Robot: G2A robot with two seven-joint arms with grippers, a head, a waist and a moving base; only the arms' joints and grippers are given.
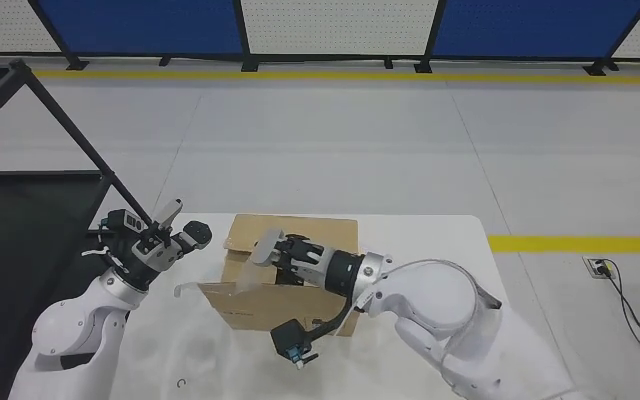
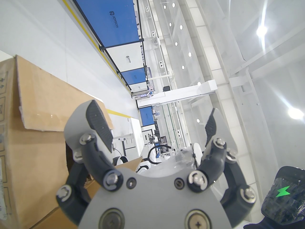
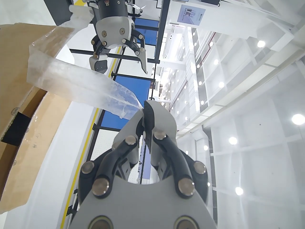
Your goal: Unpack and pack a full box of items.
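A brown cardboard box [image 1: 300, 235] stands in the middle of the white table [image 1: 430, 240]. My right gripper [image 3: 144, 107] is shut on the end of a clear tape strip [image 3: 71, 82] that runs back to the box's flap [image 3: 16, 36]. In the top view this gripper [image 1: 263, 250] sits over the box's left part, and the strip [image 1: 215, 288] trails off the box's left front corner. My left gripper [image 2: 155, 110] is open and holds nothing, just left of the box [image 2: 35, 144]. It hangs above the strip in the right wrist view [image 3: 121, 69] and is raised at the table's left side [image 1: 172, 218].
A small ring [image 1: 181, 383] lies on the table near the front left. A black frame bar [image 1: 80, 140] slants past the table's left edge. Bare tabletop lies to the right of the box.
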